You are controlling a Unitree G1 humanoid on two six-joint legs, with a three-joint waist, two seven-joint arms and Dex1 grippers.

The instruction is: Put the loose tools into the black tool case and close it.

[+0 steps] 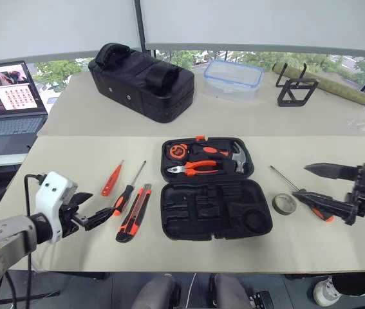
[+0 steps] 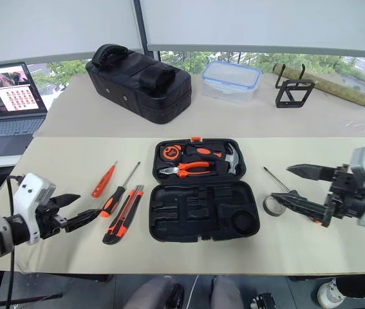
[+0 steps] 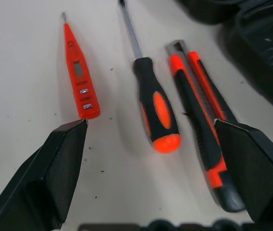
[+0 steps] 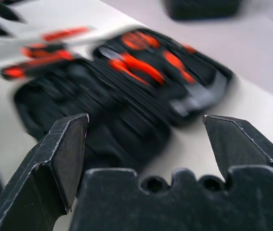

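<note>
the left gripper (image 1: 91, 209) hangs over the near left of the tabletop (image 1: 73, 161), jaws spread wide and empty. just right of it lie the orange tester screwdriver (image 1: 111, 179), a black-and-orange screwdriver (image 1: 128, 190) and the utility knife (image 1: 134, 212), side by side. the black tool case (image 1: 211, 188) sits open at the centre, with pliers (image 1: 194, 168) in its far half. right of it lie the grey tape roll (image 1: 284, 204) and a second screwdriver (image 1: 301, 194). the right gripper (image 1: 317, 184) hovers above these, jaws wide apart, holding nothing.
</note>
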